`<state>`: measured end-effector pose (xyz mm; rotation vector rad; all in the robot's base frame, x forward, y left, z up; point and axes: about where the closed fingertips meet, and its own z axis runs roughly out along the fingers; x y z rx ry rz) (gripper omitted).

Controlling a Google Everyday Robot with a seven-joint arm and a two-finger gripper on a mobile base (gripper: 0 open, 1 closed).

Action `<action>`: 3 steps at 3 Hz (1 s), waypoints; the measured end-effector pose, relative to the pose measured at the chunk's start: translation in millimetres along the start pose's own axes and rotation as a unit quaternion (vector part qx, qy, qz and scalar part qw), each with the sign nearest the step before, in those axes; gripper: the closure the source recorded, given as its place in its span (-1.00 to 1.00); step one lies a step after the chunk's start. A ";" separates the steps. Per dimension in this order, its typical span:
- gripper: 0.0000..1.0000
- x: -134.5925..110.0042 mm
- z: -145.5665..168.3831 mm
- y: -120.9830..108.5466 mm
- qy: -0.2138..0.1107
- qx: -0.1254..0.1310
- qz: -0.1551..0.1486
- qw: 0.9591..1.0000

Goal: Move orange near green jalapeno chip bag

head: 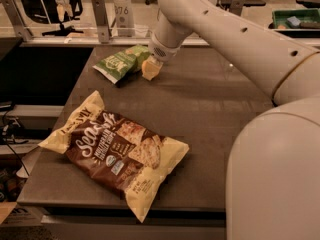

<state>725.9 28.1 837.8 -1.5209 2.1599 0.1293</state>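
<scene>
The orange (149, 70) is a small orange-yellow lump at the far side of the dark table (210, 114). It sits in my gripper (151, 67) at the end of the white arm, which reaches in from the right. The gripper is opening around the orange, just above the tabletop. The green jalapeno chip bag (121, 62) lies flat right beside it on the left, its right edge almost touching the orange.
A large brown-and-yellow chip bag (116, 153) lies at the table's near left. My white arm (235, 39) and body (272, 179) fill the right side. Metal posts (100, 18) line the back edge. A green bin (296, 19) stands far right.
</scene>
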 end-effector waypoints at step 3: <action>-1.00 -6.7 5.7 0.0 -0.010 -0.011 0.003 1.000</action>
